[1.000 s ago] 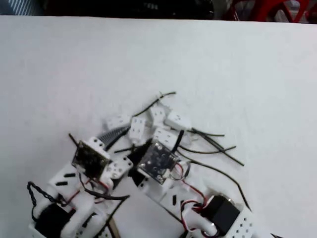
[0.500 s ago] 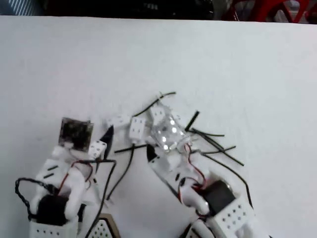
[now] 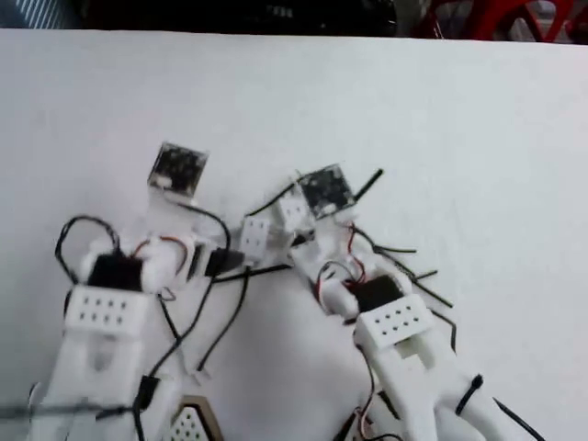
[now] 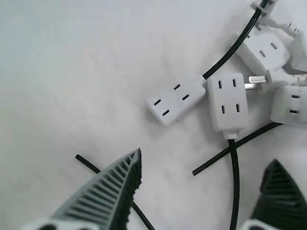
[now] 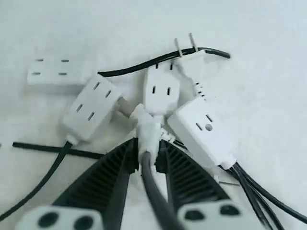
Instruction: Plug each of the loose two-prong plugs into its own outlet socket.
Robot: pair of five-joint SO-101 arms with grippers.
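Your right gripper has its fingers narrowed on a white plug at the face of a socket in the mid-table cluster. Your left gripper stands wide, holding nothing. The plug looks light, hard and slick, its cord springy: hold the body, not the prongs. The sockets are crowded; working room lies on the far table.

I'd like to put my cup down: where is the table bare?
Bare: the far half of the table, beyond the outlet blocks, and its right side past the black cords. Crowded: the near middle, where blocks and cords tangle.
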